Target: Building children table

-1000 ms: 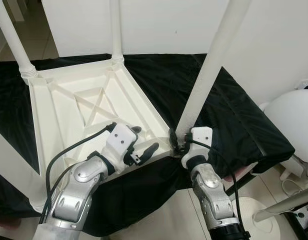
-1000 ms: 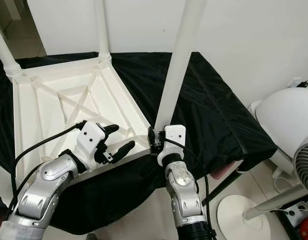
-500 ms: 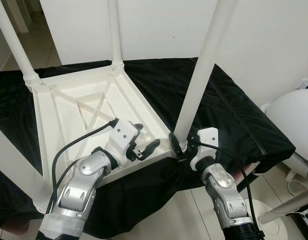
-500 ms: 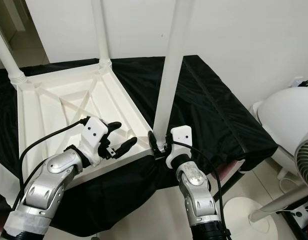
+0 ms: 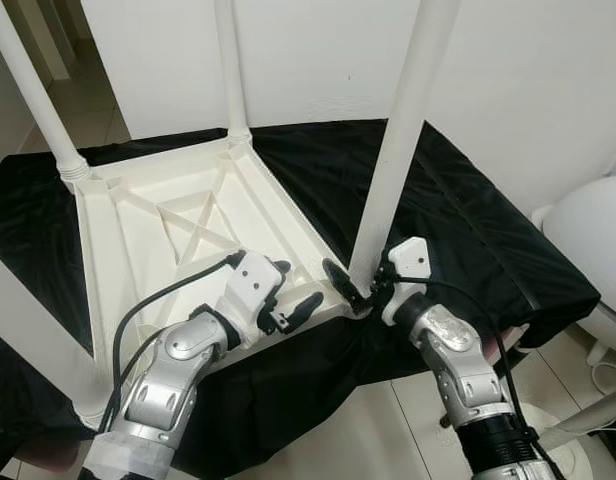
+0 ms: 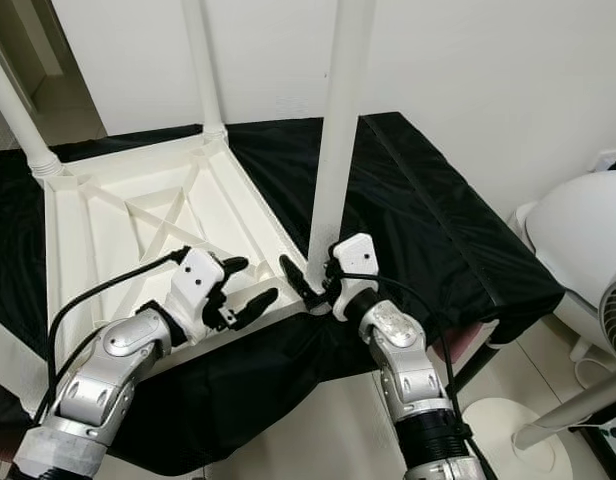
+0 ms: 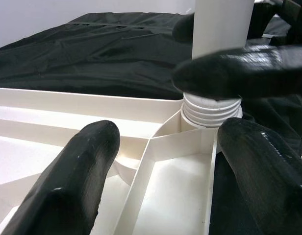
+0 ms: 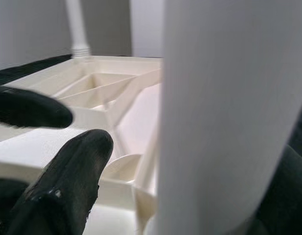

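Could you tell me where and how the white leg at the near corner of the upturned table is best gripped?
Grip the near leg low, just above its ribbed collar at the table underside corner. It is a smooth upright tube, so fingers should straddle it from the robot's side. The right gripper is already placed there, open around it; the left gripper hovers open nearby.

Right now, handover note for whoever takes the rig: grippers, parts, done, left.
Right gripper: at the base of the near-right leg, fingers open around it rather than clamped.
Left gripper: open, hovering over the frame's near edge beside that corner.
Table top: upside down on the black cloth.
Done: four legs stand upright in the corner sockets; near-right leg's threaded collar shows above its socket.
Left: likely finish seating that leg, then turn the table upright. I cannot tell how tight any leg is.
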Motion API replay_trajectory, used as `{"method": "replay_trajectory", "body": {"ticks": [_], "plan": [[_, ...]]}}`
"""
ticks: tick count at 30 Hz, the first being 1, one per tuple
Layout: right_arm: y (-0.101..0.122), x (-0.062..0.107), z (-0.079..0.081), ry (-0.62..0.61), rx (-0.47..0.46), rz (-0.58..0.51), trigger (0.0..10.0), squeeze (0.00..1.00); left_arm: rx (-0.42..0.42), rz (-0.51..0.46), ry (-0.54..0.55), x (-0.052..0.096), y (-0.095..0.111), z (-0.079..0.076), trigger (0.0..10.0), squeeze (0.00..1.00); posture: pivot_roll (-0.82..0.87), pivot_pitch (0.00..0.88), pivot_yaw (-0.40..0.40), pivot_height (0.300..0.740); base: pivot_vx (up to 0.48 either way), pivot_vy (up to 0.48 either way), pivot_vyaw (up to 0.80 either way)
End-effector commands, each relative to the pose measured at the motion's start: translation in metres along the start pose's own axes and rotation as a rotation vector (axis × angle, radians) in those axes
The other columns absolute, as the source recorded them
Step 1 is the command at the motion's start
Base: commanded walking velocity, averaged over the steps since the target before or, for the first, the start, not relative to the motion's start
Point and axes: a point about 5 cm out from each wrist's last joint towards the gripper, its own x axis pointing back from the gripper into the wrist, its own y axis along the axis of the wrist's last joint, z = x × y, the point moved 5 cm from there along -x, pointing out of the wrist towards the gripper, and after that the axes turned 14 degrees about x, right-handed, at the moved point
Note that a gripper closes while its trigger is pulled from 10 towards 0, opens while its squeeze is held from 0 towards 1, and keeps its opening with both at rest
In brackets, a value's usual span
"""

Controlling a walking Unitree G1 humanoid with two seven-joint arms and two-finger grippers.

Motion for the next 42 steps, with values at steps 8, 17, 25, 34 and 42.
{"method": "replay_trajectory", "body": {"ticks": [8, 17, 25, 34, 42], "plan": [[-0.007, -0.001, 0.001, 0.144, 0.013, 0.005, 10.0, 0.0, -0.042, 0.007, -0.015, 0.006, -0.002, 0.003, 10.0, 0.0, 0.05, 0.0, 0.068, 0.74, 0.0, 0.0, 0.0], [-0.024, 0.006, -0.005, 0.268, 0.079, 0.075, 0.0, 0.0, -0.015, 0.01, -0.07, 0.007, -0.002, -0.002, 10.0, 0.0, 0.06, 0.0, 0.06, 0.74, 0.0, 0.0, 0.0], [-0.032, 0.009, -0.004, 0.253, 0.042, 0.088, 7.1, 0.0, -0.021, -0.002, -0.066, 0.005, 0.0, -0.001, 10.0, 0.0, 0.06, 0.0, 0.042, 0.74, 0.0, 0.0, 0.0], [-0.026, 0.006, -0.009, 0.073, -0.044, 0.048, 10.0, 0.0, -0.015, -0.014, -0.029, 0.005, -0.002, -0.001, 10.0, 0.0, 0.06, 0.0, 0.016, 0.74, 0.0, 0.0, 0.0], [-0.038, 0.008, -0.009, -0.093, -0.028, 0.126, 10.0, 0.0, 0.003, -0.02, 0.025, 0.005, -0.004, 0.005, 10.0, 0.0, 0.06, 0.0, 0.01, 0.74, 0.0, 0.0, 0.0]]}}
